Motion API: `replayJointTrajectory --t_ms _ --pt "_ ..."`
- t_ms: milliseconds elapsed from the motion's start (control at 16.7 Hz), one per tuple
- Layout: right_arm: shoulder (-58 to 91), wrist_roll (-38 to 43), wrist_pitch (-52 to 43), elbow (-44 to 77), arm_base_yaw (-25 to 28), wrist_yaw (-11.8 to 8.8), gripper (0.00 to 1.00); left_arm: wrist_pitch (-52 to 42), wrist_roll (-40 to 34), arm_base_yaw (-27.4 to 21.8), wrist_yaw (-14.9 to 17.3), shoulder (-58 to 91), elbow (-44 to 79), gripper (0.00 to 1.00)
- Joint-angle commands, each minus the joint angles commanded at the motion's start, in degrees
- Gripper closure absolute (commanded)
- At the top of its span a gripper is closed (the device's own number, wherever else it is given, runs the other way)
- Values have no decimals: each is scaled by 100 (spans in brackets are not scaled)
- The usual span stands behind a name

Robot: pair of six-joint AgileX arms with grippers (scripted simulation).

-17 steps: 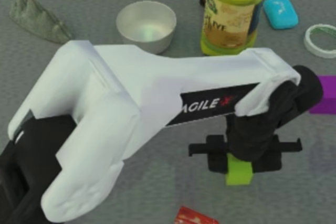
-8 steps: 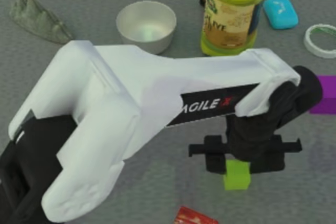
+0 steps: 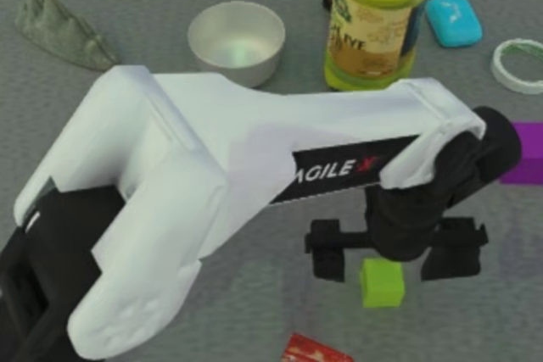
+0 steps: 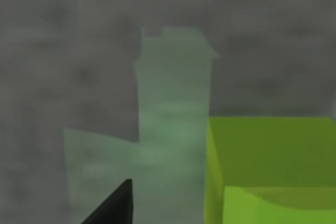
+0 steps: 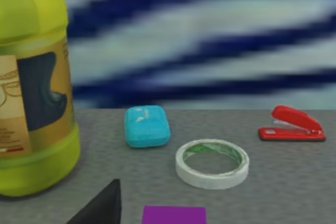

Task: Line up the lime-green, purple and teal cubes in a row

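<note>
Black band on the white forearm of the left arm [image 3: 254,167], in the top view: white capitals "AGILE" followed by a red "X", running slantwise along the band [image 3: 339,169].

Tall yellow-green plastic bottle [image 3: 377,19], near the far edge of the tabletop [image 3: 127,14]: its tan paper label carries print, of which only large letters like "IVE" can be made out; the rest is unreadable. In the right wrist view the same label shows no legible words.

A rendered simulation rather than a real room. The grey worktop [image 3: 254,311] carries mixed household clutter: bottle [image 3: 377,19], bowl [image 3: 236,40], tape roll [image 5: 212,163], stapler [image 5: 292,125]. The blurred striped backdrop [image 5: 210,40] is possibly a wall.
</note>
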Motion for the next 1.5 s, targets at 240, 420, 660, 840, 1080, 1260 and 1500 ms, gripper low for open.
replayJointTrajectory --t_ms 240,420,660,840,1080,1260,1500 --pt "0 0 0 0 0 0 0 -1 0 2 0 -2 1 0" --pt "0 0 0 0 0 0 0 -236 -17 8 -2 -34 232 0" --pt "0 0 0 0 0 0 0 -1156 -48 61 -1 -175 927 0" --pt "0 0 0 0 0 0 0 -1420 -40 79 -3 -252 1169 0" --pt "0 0 0 0 0 0 0 -1405 -39 47 -3 -233 1157 0" --pt "299 22 -219 300 29 -17 0 -1181 80 209 -19 -557 835 0" --pt "1433 93 -960 1408 81 -31 0 -445 463 823 -63 -1774 -338 0"
